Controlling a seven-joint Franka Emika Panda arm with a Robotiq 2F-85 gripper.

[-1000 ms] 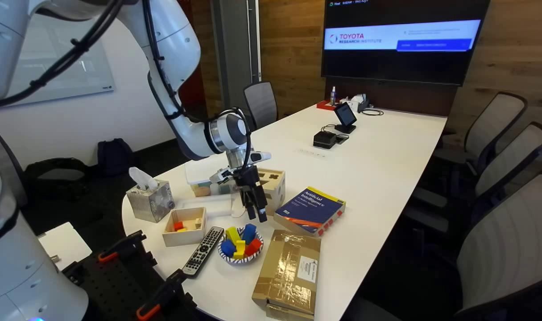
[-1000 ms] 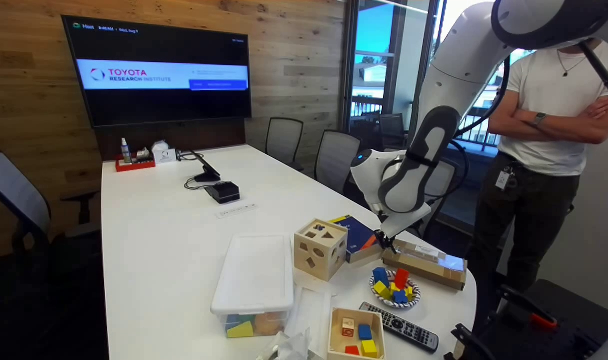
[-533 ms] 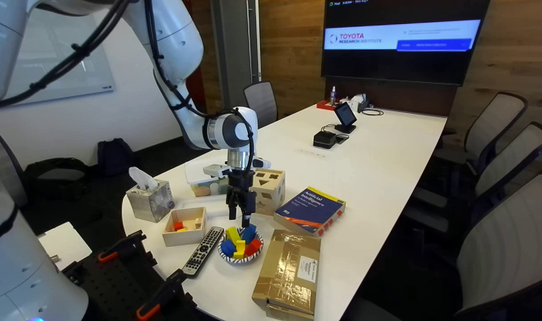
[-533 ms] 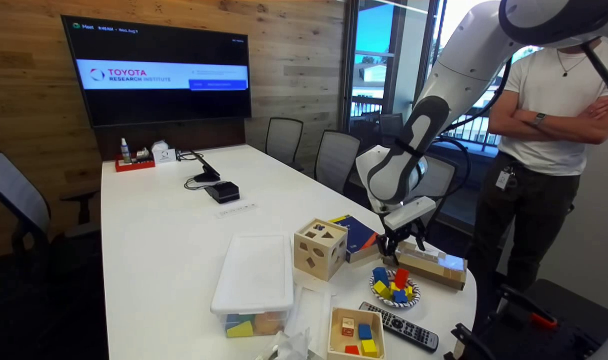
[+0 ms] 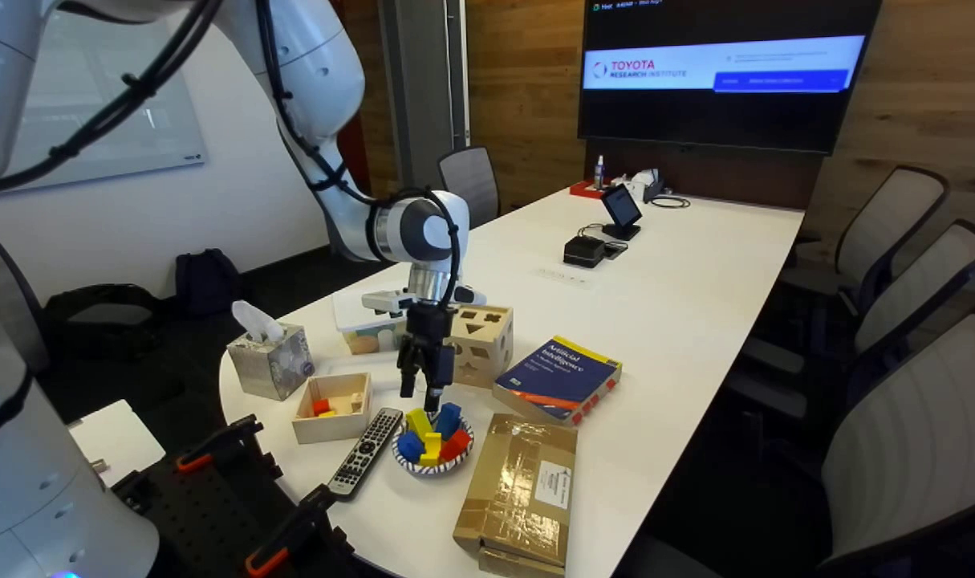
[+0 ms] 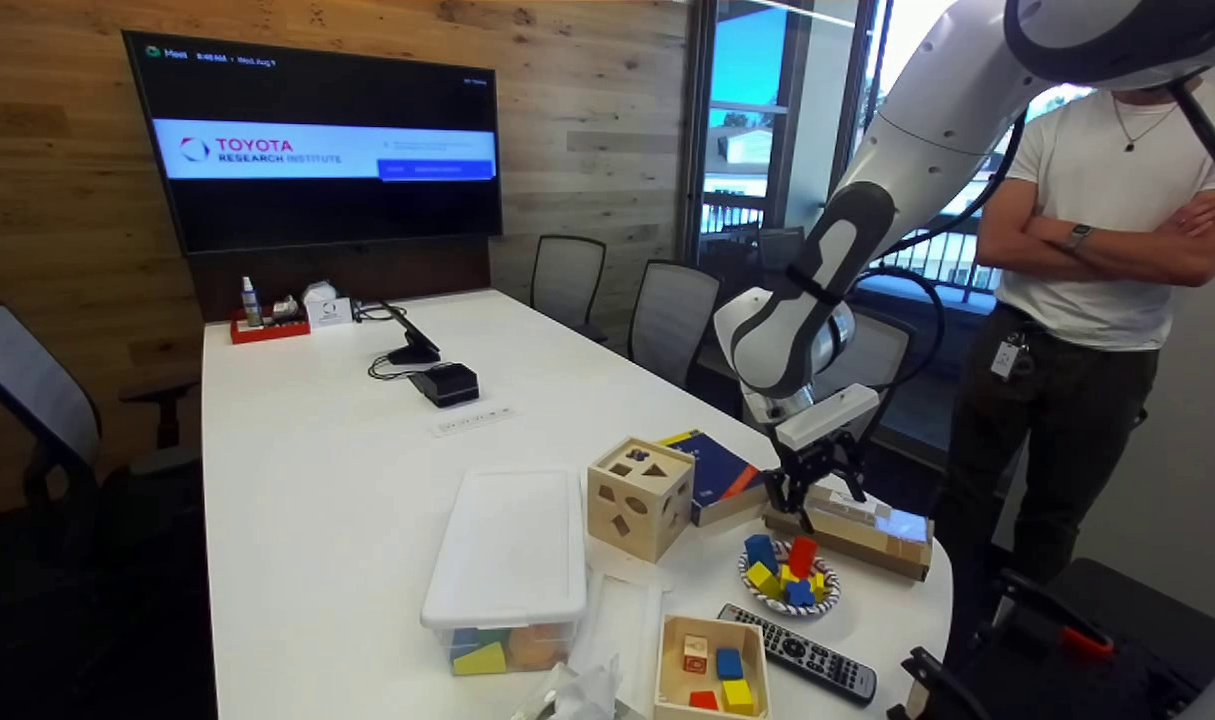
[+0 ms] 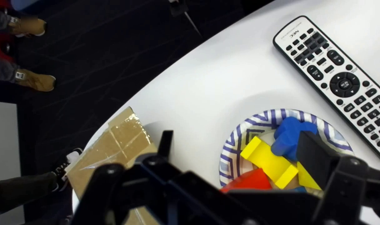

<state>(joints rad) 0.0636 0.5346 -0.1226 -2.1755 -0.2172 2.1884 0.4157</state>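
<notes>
In both exterior views my gripper (image 5: 420,395) hangs fingers-down near the striped paper bowl (image 5: 433,469), its jaws wide apart with nothing between them. The wrist view has the bowl (image 7: 229,157) below and between the fingers, partly covered by the right finger (image 7: 315,156). Colored blocks fill it: a yellow notched block (image 7: 268,159), a blue rounded block (image 7: 286,137) and a red block (image 7: 250,181) show there. The blue rounded block is partly behind that finger, and the gripper body hides the bowl's near part. Whether a finger touches any block, I cannot tell.
Beside the bowl lie a remote (image 5: 365,453) and a taped cardboard box (image 5: 515,490). Around them stand a thick blue book (image 5: 559,377), an open wooden box (image 5: 332,427), a shape-sorter cube (image 6: 639,500), a lidded plastic tub (image 6: 507,550) and a tissue box (image 5: 270,365).
The gripper has swung from beside the book and sorter cube toward the bowl, and its wrist has turned and straightened. It stays open. Blocks and bowl have not moved.
</notes>
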